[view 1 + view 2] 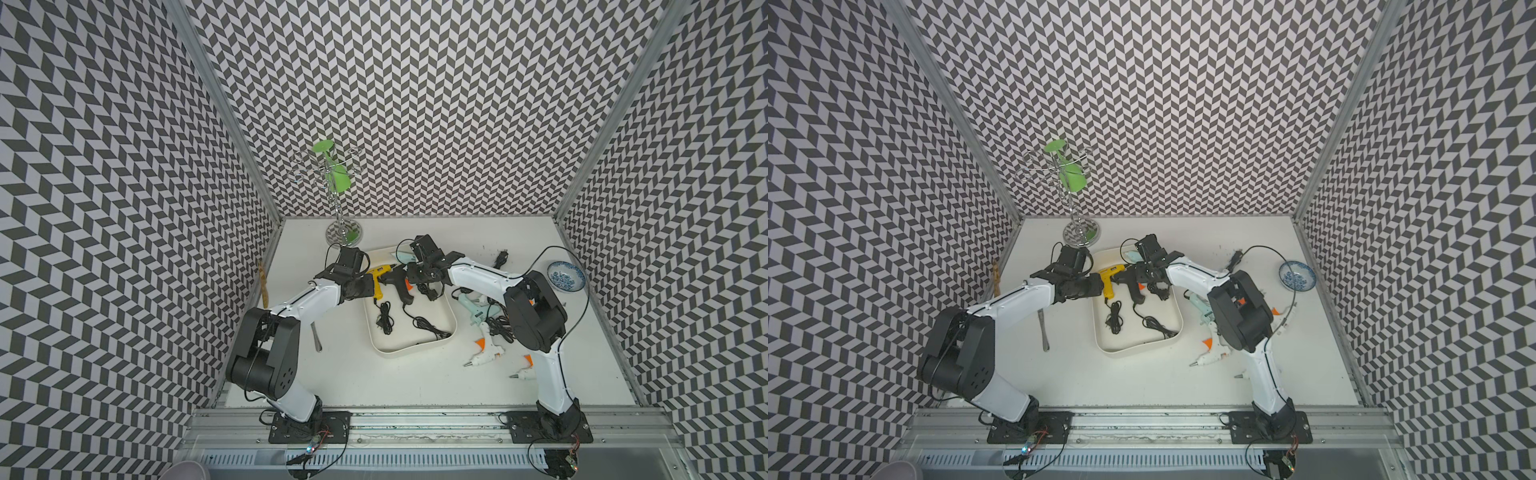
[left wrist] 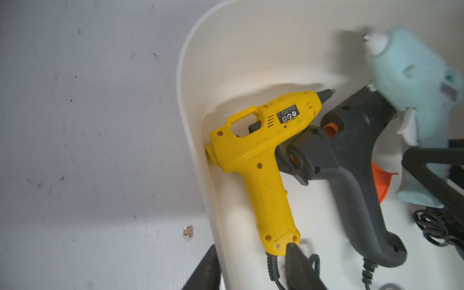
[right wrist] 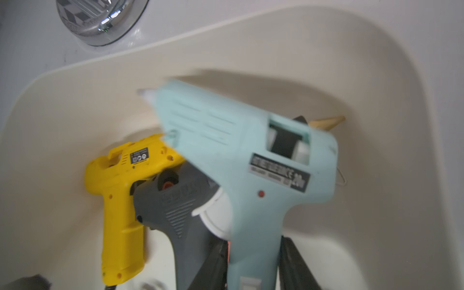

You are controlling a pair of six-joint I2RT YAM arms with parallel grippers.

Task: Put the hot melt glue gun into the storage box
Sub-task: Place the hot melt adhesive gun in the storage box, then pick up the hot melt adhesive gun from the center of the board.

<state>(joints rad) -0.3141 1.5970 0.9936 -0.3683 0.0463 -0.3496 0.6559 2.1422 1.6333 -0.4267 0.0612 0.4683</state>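
Observation:
The cream-white storage box (image 1: pixel 415 351) sits mid-table. A yellow glue gun (image 2: pixel 256 160) and a dark grey glue gun (image 2: pixel 351 163) lie side by side at its far end, with their cords coiled on its floor. A light blue hot melt glue gun (image 3: pixel 238 150) hangs blurred over the grey one, inside the box (image 3: pixel 276 22). Its handle stands between the fingers of my right gripper (image 3: pixel 254 268), whose jaws are slightly parted. My left gripper (image 2: pixel 251 268) is open astride the box's left wall (image 2: pixel 195 100), one finger by the yellow handle's end.
Two white glue guns (image 1: pixel 486 353) and a mint one (image 1: pixel 473 311) lie right of the box among tangled cords, partly under my right arm. A blue-patterned bowl (image 1: pixel 566 276) sits far right. A chrome stand (image 1: pixel 343 235) holding a green goblet rises behind the box. A metal utensil (image 1: pixel 316 338) lies to the left.

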